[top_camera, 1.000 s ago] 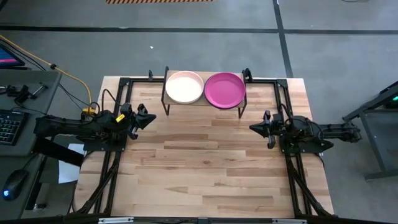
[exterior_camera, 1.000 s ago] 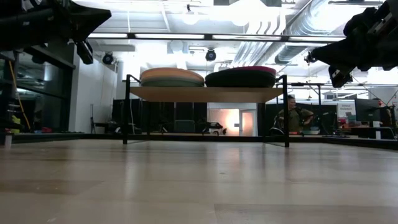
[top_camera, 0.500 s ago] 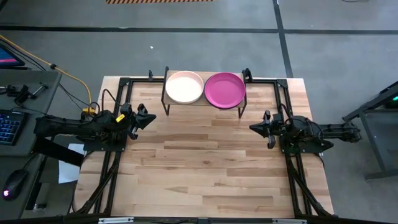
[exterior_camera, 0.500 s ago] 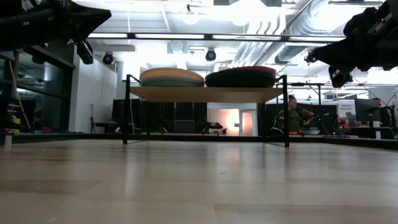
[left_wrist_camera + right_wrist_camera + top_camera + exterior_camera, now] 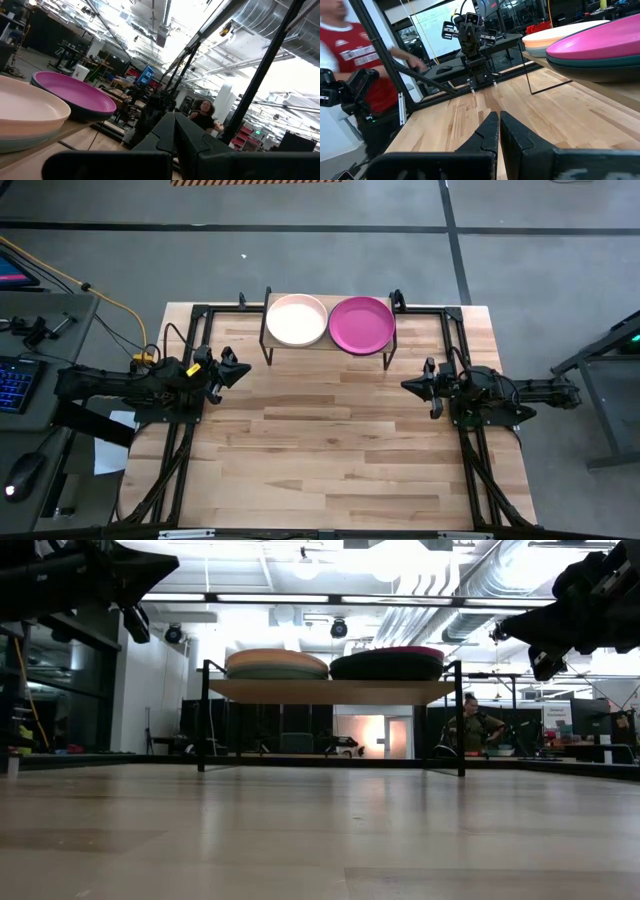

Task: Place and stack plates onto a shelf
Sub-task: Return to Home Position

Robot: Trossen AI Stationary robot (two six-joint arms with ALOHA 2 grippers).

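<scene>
The shelf (image 5: pixel 330 690) stands at the table's far edge on thin black legs. Two stacks of plates rest on its top. The left stack has a peach-pink plate (image 5: pixel 297 320) uppermost with a light teal one under it (image 5: pixel 275 672). The right stack is topped by a magenta plate (image 5: pixel 361 325) over darker plates (image 5: pixel 388 667). My left gripper (image 5: pixel 243 370) hovers shut above the table left of the shelf. My right gripper (image 5: pixel 405 386) hovers shut to the shelf's right, nearer the table's middle. Both wrist views show their fingers (image 5: pixel 174 122) (image 5: pixel 498 122) together, holding nothing.
Black frame rails (image 5: pixel 190 440) run along the table's left and right sides. The wooden tabletop (image 5: pixel 320 450) stretches between the arms. A person in a red shirt (image 5: pixel 355 55) stands beyond the table's left side, another (image 5: pixel 476 730) in the room behind. A desk with a keyboard (image 5: pixel 15 380) sits left.
</scene>
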